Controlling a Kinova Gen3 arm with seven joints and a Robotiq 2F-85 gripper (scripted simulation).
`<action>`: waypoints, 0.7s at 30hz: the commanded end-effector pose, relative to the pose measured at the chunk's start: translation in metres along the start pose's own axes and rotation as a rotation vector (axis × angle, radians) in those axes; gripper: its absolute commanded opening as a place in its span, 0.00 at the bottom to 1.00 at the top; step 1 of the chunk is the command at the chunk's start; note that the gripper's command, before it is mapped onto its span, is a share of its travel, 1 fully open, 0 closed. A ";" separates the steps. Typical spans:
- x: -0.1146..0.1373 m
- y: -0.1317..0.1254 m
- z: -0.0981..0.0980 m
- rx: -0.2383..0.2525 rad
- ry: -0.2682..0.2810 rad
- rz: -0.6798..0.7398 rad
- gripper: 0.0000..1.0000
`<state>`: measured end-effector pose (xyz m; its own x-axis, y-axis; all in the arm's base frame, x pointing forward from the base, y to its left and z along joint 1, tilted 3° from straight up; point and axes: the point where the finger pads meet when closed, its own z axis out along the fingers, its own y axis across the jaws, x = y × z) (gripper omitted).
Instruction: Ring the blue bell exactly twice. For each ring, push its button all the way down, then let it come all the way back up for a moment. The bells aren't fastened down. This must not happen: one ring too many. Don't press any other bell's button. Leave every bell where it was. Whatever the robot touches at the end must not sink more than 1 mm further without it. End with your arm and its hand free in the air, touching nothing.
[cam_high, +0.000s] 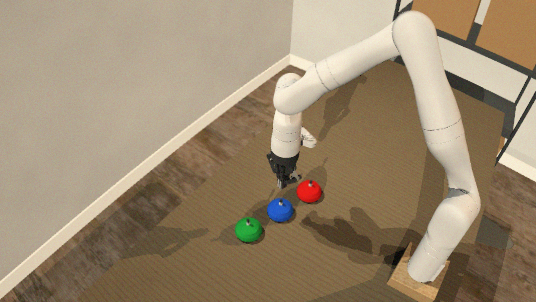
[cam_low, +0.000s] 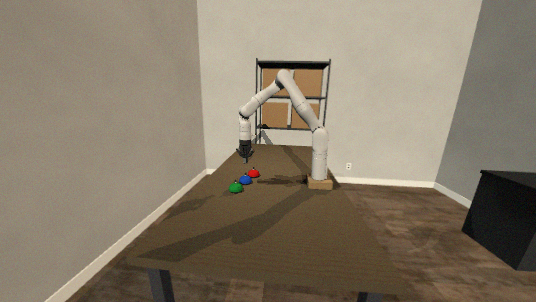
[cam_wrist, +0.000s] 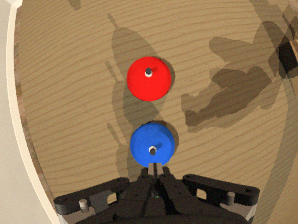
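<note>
Three bells stand in a row on the brown table: a green bell (cam_high: 248, 229), the blue bell (cam_high: 280, 210) in the middle, and a red bell (cam_high: 309, 191). Each has a small grey button on top. My gripper (cam_high: 283, 183) is shut and empty, pointing down. It hangs in the air above the blue bell, well clear of its button. In the wrist view the shut fingertips (cam_wrist: 154, 175) sit just below the blue bell (cam_wrist: 152, 144), with the red bell (cam_wrist: 149, 78) beyond it. The green bell is hidden there. The far view shows the gripper (cam_low: 245, 159) above the row.
The arm's base stands on a wooden block (cam_high: 417, 286) at the table's right side. A shelf with cardboard boxes (cam_low: 292, 100) stands behind the table. A dark cabinet (cam_low: 502, 220) stands on the floor at the right.
</note>
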<state>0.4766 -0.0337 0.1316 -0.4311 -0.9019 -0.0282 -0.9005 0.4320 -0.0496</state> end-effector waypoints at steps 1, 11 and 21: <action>0.001 0.000 0.007 0.001 0.005 -0.008 0.00; 0.002 -0.001 0.020 0.001 0.005 -0.008 0.00; 0.003 -0.001 0.041 0.000 0.005 -0.008 0.00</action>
<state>0.4792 -0.0373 0.0989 -0.4276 -0.9036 -0.0271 -0.9022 0.4284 -0.0503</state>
